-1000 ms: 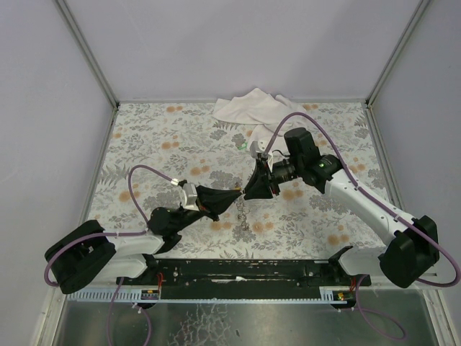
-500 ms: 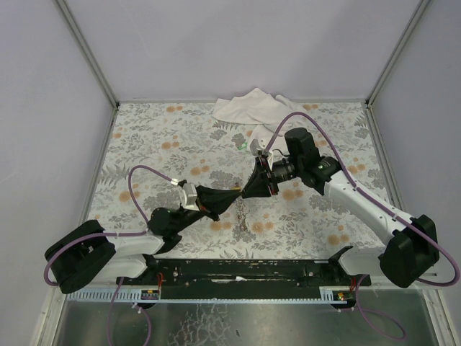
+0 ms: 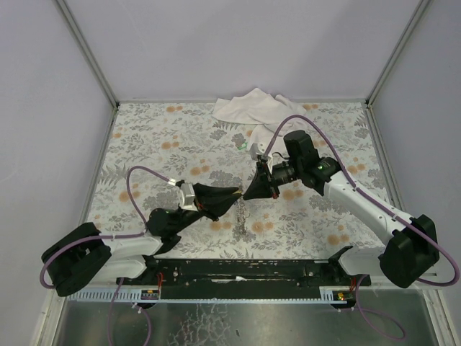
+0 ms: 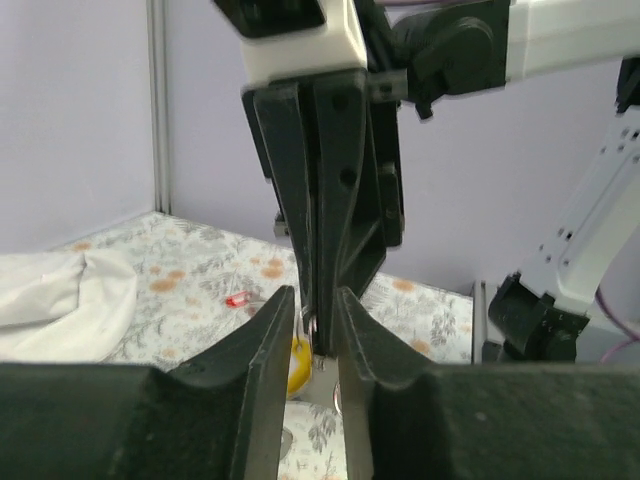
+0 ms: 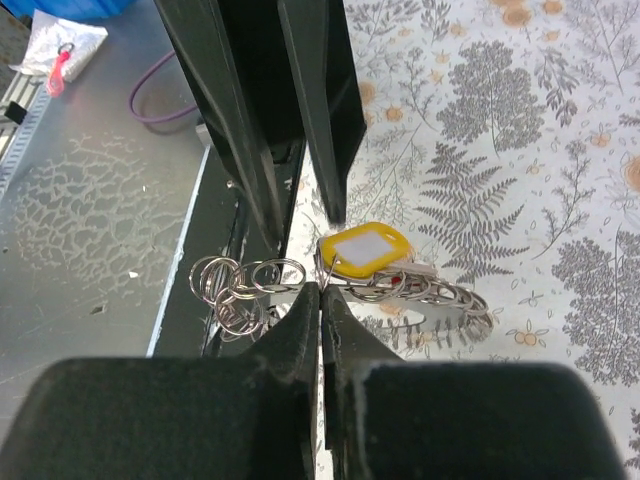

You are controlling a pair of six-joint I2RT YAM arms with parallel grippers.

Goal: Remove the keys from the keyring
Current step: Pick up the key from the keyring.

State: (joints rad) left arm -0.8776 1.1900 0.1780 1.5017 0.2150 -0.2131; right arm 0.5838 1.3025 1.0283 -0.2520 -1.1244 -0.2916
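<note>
Grip by right hand [image 5: 320, 300], fingers pressed together, pinching keyring [image 5: 430, 293] beside yellow tag [image 5: 365, 250], dangling it above table [image 5: 520, 150]. Hovering just short of those tips with left hand [image 4: 312, 310], slightly spread. Risking a drop: thin links slipping free if that pinch shifts.

arms [image 3: 130, 246]: white shells, black joints | cables [image 3: 138, 173]: purple, looping | fingers [image 4: 268, 350]: black, pointy | light [image 3: 319, 165]: green dot, right arm [image 3: 360, 200], 2 o'clock

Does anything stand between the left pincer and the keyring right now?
Only the right pincer: shut on the keyring, its tip sits just beyond the open fingers of the left pincer. Nothing else visible intervenes.
</note>
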